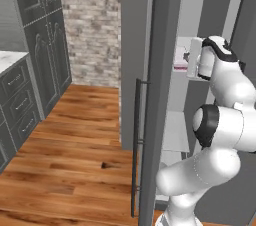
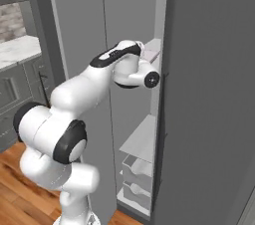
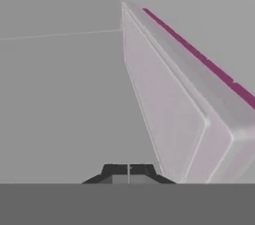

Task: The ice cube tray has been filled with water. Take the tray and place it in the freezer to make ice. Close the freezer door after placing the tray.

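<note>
gripper (image 3: 129,170): tips pressed together with nothing between them, so it looks like it's already let go of its load
ice cube tray (image 3: 172,114): sitting on a pale shelf inside the freezer (image 1: 227,15), just off to the side of the fingertips and not touching them
step in hand: I'd say the tray is placed and what's left is getting the arm out, then shutting the freezer door (image 1: 159,95)
doing it well: pull straight back the way the hand points so the wrist doesn't clip the tray, and clear the door edge before swinging to push
right base view: shows lower shelves and bins that the left base view mostly hides behind the door
left base view: shows the bar handle (image 1: 136,145) on the door face
</note>
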Motion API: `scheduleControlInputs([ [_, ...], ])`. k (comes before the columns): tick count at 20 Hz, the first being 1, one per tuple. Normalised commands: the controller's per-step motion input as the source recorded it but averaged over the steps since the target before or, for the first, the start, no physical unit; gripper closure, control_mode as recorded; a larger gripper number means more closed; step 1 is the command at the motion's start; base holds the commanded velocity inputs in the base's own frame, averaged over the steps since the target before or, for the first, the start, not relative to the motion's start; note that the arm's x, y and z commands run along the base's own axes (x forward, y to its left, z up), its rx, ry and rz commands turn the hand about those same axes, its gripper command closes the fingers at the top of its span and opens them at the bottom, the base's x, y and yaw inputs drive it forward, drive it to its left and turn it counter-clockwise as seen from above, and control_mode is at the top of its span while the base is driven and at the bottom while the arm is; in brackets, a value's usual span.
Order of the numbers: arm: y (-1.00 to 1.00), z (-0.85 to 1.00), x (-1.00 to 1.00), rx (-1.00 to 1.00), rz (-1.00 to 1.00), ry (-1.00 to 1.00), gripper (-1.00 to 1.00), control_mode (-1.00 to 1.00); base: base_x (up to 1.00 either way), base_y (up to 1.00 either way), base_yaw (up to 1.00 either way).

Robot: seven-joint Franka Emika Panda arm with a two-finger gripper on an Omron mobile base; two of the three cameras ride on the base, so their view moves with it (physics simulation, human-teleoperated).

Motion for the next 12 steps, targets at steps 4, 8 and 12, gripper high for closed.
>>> scheduleControlInputs([
  [4, 0.31, 0.08, -0.49, -0.01, 0.00, -0.05, -1.00, -1.00, 0.00, 0.00, 0.00],
  [8, 0.52, 0.31, -0.37, 0.00, 0.00, 0.00, -1.00, -1.00, 0.00, 0.00, 0.00],
  [12, 0.24, 0.41, -0.56, 0.00, 0.00, 0.00, -1.00, -1.00, 0.00, 0.00, 0.00],
])
